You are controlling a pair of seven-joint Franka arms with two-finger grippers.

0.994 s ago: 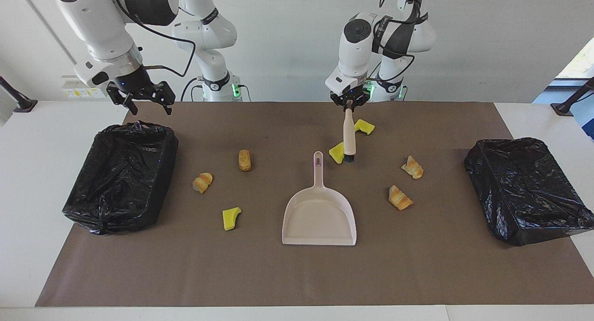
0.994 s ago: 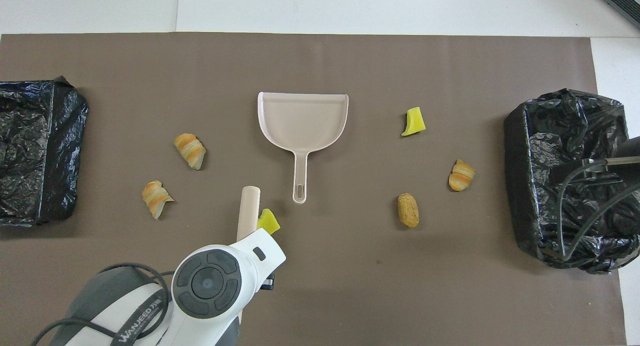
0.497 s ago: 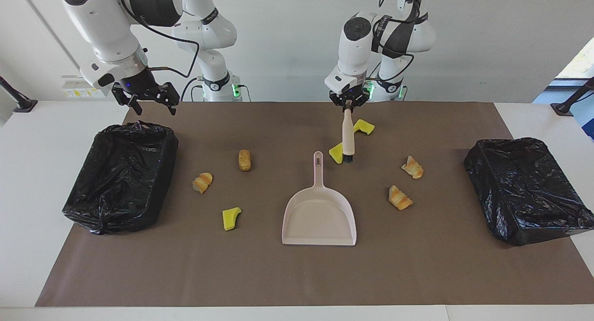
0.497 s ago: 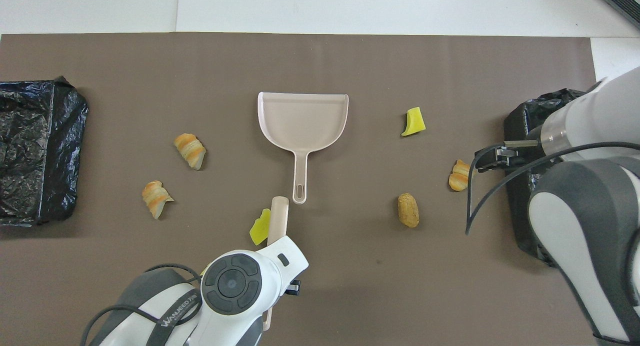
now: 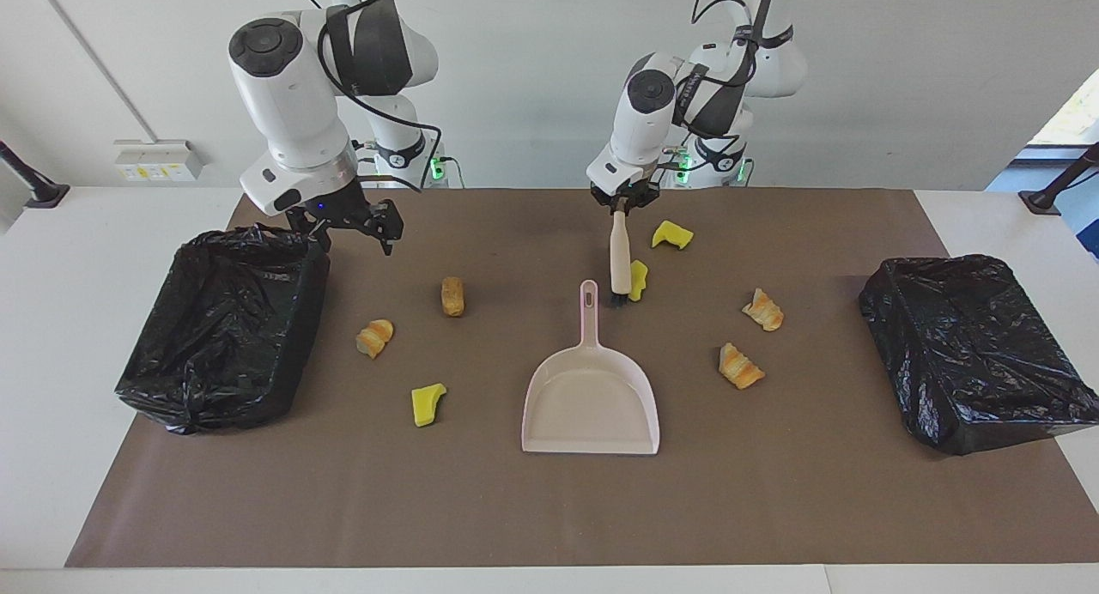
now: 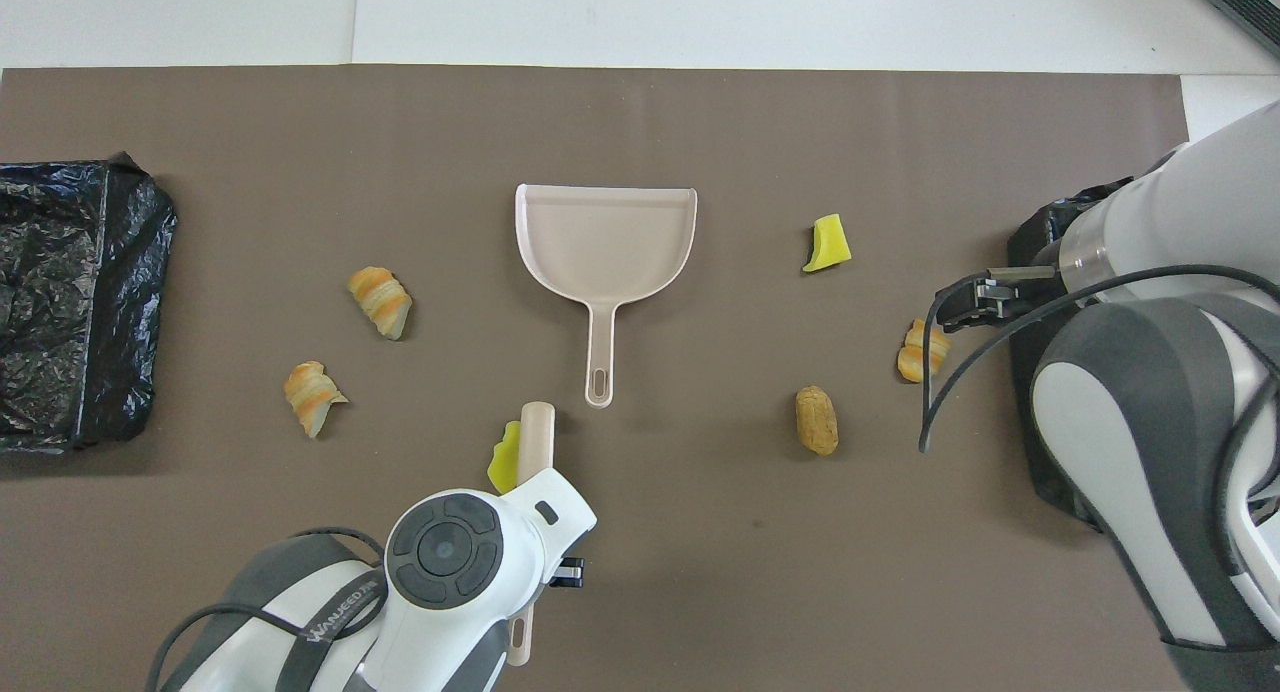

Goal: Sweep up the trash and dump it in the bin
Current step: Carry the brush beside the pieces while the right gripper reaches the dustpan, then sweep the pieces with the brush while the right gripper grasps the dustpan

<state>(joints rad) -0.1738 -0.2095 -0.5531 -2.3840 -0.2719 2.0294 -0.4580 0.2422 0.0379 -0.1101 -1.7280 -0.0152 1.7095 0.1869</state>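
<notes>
Beside the dustpan [image 5: 591, 397] handle, my left tool [image 5: 622, 205] stays clamped on the brush [image 5: 617, 259], its bristles touching a yellow wedge [image 5: 637, 280]. Over the tabletop [image 5: 549, 508] beside the bin [image 5: 225, 319], my right tool [image 5: 350, 227] hangs spread apart.

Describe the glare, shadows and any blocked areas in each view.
Facing view: daylight glares at the window edge; the black bag on the bin shows glossy wrinkle highlights, and the dustpan casts only a faint shadow. Overhead view: the right arm's body hides much of that bin, and the left arm covers most of the brush.
</notes>
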